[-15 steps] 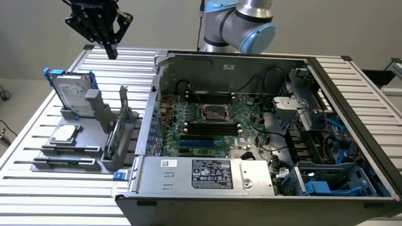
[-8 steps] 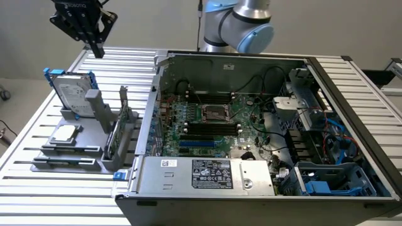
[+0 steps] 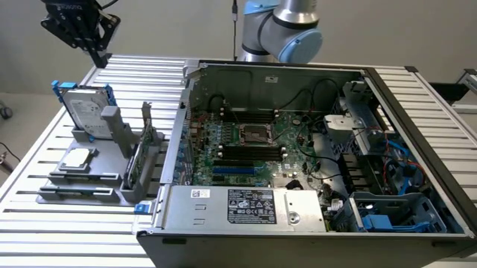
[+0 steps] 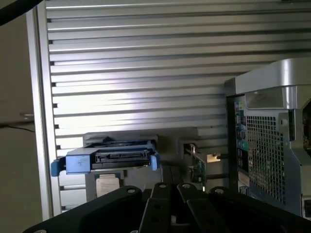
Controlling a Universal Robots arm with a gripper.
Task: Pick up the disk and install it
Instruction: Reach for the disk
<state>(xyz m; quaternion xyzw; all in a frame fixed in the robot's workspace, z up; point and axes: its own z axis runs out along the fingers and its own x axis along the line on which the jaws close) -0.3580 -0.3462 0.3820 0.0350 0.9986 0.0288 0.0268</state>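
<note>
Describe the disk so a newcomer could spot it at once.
Find the open computer case; a grey stand sits to the exterior view's left of it. The disk stands on edge at its far end, silver in a blue frame, unlike the flat square chip and the green card.

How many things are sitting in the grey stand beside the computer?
5: the disk upright at the back of the stand, the square chip lying flat in front of it, the green card on edge toward the exterior view's right, and two thin green memory sticks in the slots at the front. Something small could hide behind them.
</note>
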